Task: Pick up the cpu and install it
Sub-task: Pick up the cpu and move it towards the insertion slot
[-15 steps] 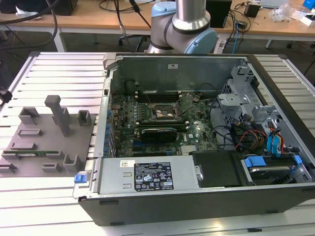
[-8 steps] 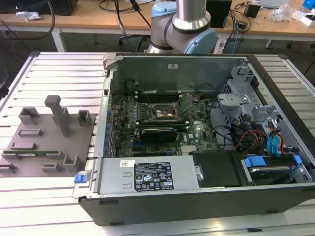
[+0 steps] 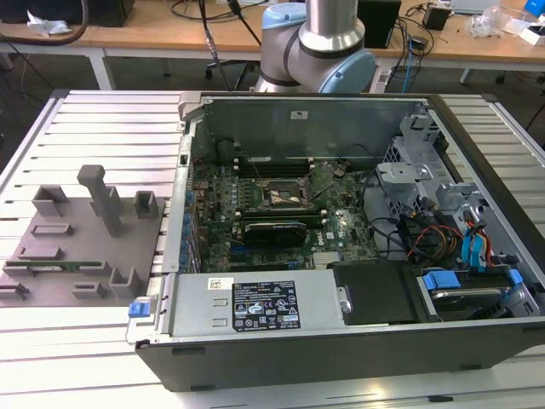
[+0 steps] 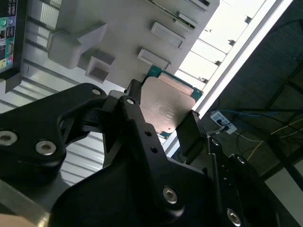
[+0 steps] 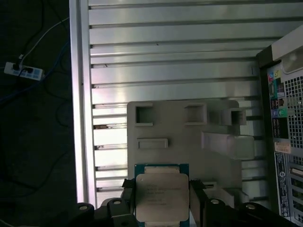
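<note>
1. The work is carried on a ribbed aluminium bench [image 3: 85, 358]. Wooden desks [image 3: 136, 38] strewn with cables are seen behind it, and a white power strip [image 5: 22, 71] lies on the dark floor beside it.
2. A flat grey fixture plate with raised blocks and pockets [image 3: 77, 239] is laid on the bench at the exterior view's left. An open black computer case [image 3: 341, 256], its green motherboard exposed, is set just beside it.
3. A thin green memory stick [image 3: 60, 266] is lodged in a slot of the plate.
4. The small square cpu with a pale silvery metal top [image 5: 162, 196] is grasped at two opposite edges by the black fingers [image 5: 196, 198] of the gripper [image 5: 162, 204]. It is held clear of the plate, which is seen behind it in both wrist views.
5. The silver-and-blue arm [image 3: 319, 43] is cut off by the exterior view's upper edge. The cpu's side edges are covered by the fingers.
</note>
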Robot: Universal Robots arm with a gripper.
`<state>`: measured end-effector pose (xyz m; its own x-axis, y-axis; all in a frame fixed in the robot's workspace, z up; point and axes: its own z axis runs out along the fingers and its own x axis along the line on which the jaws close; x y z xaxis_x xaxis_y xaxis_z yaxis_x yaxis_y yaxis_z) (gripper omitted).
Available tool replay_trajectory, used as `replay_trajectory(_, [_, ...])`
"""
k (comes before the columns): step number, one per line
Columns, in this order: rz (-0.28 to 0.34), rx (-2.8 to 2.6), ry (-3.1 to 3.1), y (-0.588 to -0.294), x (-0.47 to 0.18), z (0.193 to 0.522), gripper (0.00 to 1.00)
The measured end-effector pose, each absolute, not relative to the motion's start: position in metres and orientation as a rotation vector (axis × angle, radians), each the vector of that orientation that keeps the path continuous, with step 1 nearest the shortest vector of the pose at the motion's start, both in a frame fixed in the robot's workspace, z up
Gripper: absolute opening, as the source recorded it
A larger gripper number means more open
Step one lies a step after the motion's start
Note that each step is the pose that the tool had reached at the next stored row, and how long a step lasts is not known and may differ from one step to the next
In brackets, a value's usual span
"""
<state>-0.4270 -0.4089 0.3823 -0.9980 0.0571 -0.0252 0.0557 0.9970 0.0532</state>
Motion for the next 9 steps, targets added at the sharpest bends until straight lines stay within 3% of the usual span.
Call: replay_trajectory(9, [0.082,0.088,3.113,-0.4088,-0.4268,0.3883,0.54])
